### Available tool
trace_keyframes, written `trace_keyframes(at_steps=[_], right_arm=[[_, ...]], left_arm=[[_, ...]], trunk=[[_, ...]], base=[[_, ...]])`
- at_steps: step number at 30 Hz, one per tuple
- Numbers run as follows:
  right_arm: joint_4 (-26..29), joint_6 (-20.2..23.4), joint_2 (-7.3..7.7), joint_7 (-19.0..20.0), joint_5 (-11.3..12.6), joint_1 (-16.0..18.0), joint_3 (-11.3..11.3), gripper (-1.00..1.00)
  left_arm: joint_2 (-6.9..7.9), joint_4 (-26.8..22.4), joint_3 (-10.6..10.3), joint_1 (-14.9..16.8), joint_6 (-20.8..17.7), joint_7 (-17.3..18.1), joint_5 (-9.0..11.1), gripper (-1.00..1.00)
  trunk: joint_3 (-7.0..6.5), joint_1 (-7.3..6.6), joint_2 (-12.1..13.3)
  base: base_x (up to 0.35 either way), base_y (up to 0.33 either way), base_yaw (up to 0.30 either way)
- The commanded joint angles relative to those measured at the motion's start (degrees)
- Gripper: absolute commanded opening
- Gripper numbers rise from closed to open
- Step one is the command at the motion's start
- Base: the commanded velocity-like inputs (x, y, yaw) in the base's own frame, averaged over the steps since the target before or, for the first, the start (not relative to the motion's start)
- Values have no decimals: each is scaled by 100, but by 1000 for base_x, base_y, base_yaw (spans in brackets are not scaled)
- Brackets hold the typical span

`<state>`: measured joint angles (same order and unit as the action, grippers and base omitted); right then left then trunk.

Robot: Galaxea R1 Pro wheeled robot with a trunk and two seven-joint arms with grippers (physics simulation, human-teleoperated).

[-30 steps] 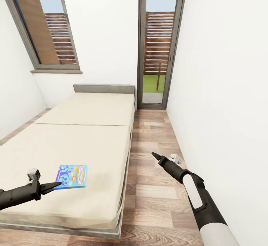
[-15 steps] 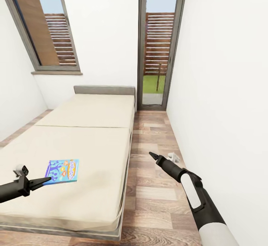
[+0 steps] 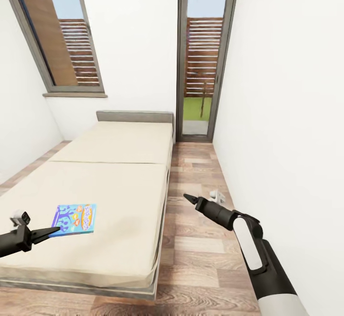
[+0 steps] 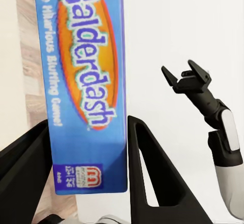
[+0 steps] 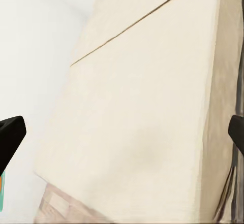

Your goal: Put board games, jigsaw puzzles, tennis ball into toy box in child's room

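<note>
the blue board game [image 3: 74,219] sits at about 8 o'clock in the head view, above the near left part of the bed [image 3: 110,182]. the left gripper [image 3: 48,232] is clamped on its near edge, the box sitting between the two black fingers [image 4: 152,178] in the wrist view. a hold that shallow could let the box pivot or slide out during carrying, in my judgement. the right gripper [image 3: 187,196] hangs over the floor at 5 o'clock, apart and empty.
</note>
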<state>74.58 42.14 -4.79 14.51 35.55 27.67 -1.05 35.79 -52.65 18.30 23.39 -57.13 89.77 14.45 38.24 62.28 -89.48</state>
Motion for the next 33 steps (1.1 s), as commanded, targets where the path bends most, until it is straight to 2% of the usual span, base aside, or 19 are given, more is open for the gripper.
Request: trace_keyframes(at_steps=[1, 14, 23, 33], right_arm=[[8, 63, -4, 16, -6, -1, -14, 100], [21, 73, -12, 16, -18, -15, 23, 100], [44, 66, -17, 9, -29, -16, 56, 100], [39, 58, -20, 6, -34, -16, 214, 100]], left_arm=[[4, -2, -2, 1, -58, 23, -4, -100], [23, 1, 5, 2, -58, 23, -4, -100], [26, 0, 12, -1, -56, 23, -4, -100], [42, 9, 43, 2, -53, 23, -4, -100]], trunk=[[-13, -26, 39], [-247, -312, 560], [-408, -509, 921], [-588, -729, 1322]], base=[[-221, 0, 0], [-145, 0, 0], [-37, 0, 12], [-1, 0, 240]])
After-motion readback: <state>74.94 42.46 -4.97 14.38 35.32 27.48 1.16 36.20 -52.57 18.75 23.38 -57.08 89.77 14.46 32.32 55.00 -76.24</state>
